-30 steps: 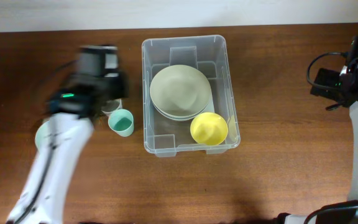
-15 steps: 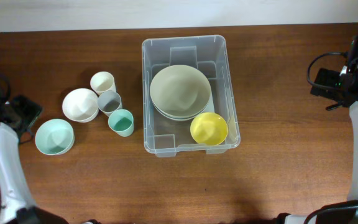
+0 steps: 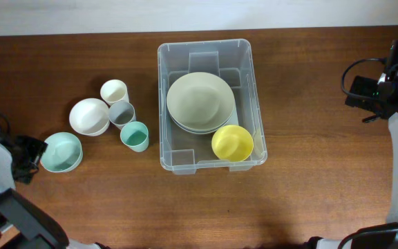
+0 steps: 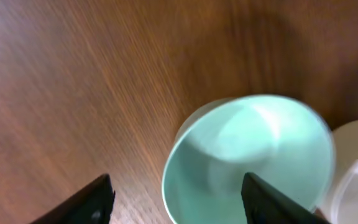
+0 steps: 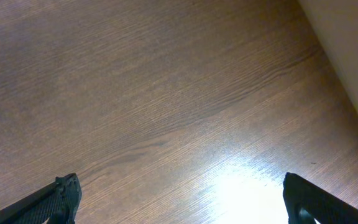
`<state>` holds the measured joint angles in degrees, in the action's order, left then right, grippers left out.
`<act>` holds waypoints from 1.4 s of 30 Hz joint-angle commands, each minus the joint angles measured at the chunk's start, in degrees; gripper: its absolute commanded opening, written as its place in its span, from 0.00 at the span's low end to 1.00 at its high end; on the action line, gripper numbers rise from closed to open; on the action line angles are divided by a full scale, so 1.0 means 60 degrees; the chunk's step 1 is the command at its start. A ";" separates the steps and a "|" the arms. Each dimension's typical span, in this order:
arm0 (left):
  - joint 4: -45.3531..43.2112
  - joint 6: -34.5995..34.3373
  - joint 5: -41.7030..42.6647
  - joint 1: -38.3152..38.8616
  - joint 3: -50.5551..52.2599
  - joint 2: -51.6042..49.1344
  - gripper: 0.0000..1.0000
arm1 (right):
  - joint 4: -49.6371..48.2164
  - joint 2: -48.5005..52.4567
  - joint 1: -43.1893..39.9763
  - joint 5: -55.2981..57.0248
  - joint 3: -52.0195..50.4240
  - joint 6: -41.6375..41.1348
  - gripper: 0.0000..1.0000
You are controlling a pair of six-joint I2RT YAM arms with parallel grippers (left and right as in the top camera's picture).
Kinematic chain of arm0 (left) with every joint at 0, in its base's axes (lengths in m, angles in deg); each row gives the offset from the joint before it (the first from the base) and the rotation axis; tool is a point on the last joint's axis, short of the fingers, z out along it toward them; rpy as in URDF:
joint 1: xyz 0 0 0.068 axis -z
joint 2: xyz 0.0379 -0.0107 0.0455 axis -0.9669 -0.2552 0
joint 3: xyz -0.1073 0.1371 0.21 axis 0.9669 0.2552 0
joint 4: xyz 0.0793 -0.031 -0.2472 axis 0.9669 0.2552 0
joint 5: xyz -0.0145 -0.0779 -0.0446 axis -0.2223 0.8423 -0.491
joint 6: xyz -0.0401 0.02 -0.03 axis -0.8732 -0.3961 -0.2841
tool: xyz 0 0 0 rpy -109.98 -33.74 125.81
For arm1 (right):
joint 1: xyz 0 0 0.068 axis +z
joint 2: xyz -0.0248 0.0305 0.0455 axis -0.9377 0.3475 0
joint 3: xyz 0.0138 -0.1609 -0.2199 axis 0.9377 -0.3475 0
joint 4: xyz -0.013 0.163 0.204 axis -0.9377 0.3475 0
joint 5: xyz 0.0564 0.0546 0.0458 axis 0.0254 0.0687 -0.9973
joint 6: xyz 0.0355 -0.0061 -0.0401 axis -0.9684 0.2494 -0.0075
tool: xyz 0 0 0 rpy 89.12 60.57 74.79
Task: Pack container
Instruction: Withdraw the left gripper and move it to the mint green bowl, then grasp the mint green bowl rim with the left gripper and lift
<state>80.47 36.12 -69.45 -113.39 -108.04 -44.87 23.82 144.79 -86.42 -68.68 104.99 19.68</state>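
Left gripper (image 4: 178, 182): fingers spread apart, clamped on nothing, poised just above the near rim of a mint bowl (image 4: 253, 149) on the table (image 4: 73, 74), with a white bowl (image 4: 356, 168) just beyond. Right gripper (image 5: 179, 186): likewise spread apart, above the table. Container (image 3: 204, 44): located between both grippers, well apart from each, holding stacked pale green bowls (image 3: 199, 100) and a yellow bowl (image 3: 232, 142).

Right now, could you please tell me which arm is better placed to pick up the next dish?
Left: the left tool hangs open beside the mint bowl, while the right tool sees only table, far beyond the bin.
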 commanded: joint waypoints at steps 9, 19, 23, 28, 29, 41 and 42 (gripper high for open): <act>-0.1475 -0.0040 0.0211 0.0025 0.1115 -0.0637 0.42 | -0.0007 0.0029 -0.0025 0.0117 0.0040 -0.0011 0.99; -0.1898 0.0029 0.0208 0.0022 0.1410 -0.0637 0.01 | -0.0007 0.0029 -0.0025 0.0117 0.0040 -0.0011 0.99; -0.1967 0.0029 0.0189 0.0022 0.1406 -0.0634 0.01 | -0.0007 0.0029 -0.0025 0.0117 0.0040 -0.0011 0.99; -0.1909 0.0178 0.0186 0.0022 0.1395 -0.0554 0.01 | -0.0007 0.0029 -0.0025 0.0117 0.0040 -0.0011 0.99; -0.1880 0.0284 0.0178 0.0022 0.1392 -0.0495 0.00 | -0.0007 0.0029 -0.0025 0.0117 0.0040 -0.0011 0.99; -0.1778 0.0455 -0.0080 0.0186 0.1220 0.2554 0.00 | -0.0007 0.0029 -0.0025 0.0117 0.0040 -0.0011 0.99; -0.1781 0.0455 0.0018 0.0284 0.1220 0.2900 0.00 | -0.0007 0.0029 -0.0025 0.0117 0.0040 -0.0011 0.99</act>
<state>69.91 37.91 -69.89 -112.95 -100.09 -33.81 23.82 144.79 -86.42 -68.65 104.99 19.68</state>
